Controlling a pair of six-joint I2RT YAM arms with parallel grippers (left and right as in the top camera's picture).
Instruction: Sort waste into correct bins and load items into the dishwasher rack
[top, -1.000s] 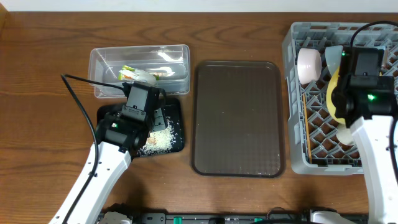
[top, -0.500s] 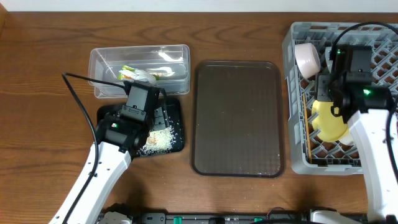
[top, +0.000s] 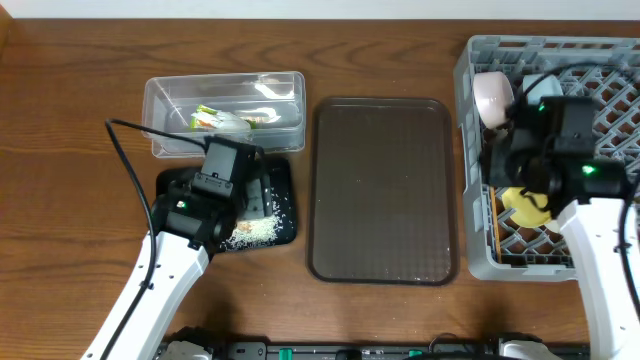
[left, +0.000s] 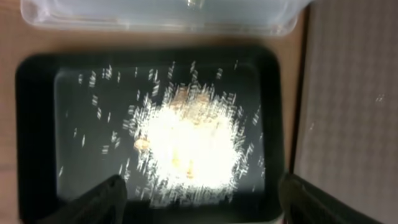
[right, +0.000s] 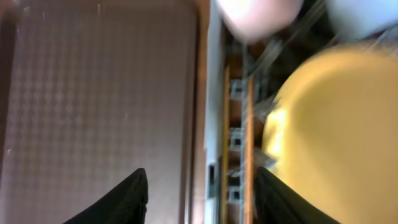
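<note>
White rice scraps (left: 193, 140) lie piled in the black tray (left: 37, 124), and my left gripper (left: 199, 208) hangs open well above it, holding nothing. The clear tub (top: 225, 105) behind it holds the green-and-orange wrapper (top: 215, 120). My right gripper (right: 199, 199) is open over the left wall of the grey dishwasher rack (top: 600, 60), empty. The chopsticks (right: 249, 143) lie along that wall below it. The yellow plate (right: 336, 130) rests in the rack to its right, and the pinkish bowl (top: 493, 95) stands at the rack's far left corner.
The large brown serving tray (top: 383, 190) lies bare between the black tray and the rack. The right arm (top: 600, 250) covers part of the rack's front. A black cable (top: 130, 170) loops from the left arm across the wood table.
My right gripper has let go of the yellow plate, which dropped from upright to lying in the rack, and has swung left to the rack's wall. The left gripper opened wider in place.
</note>
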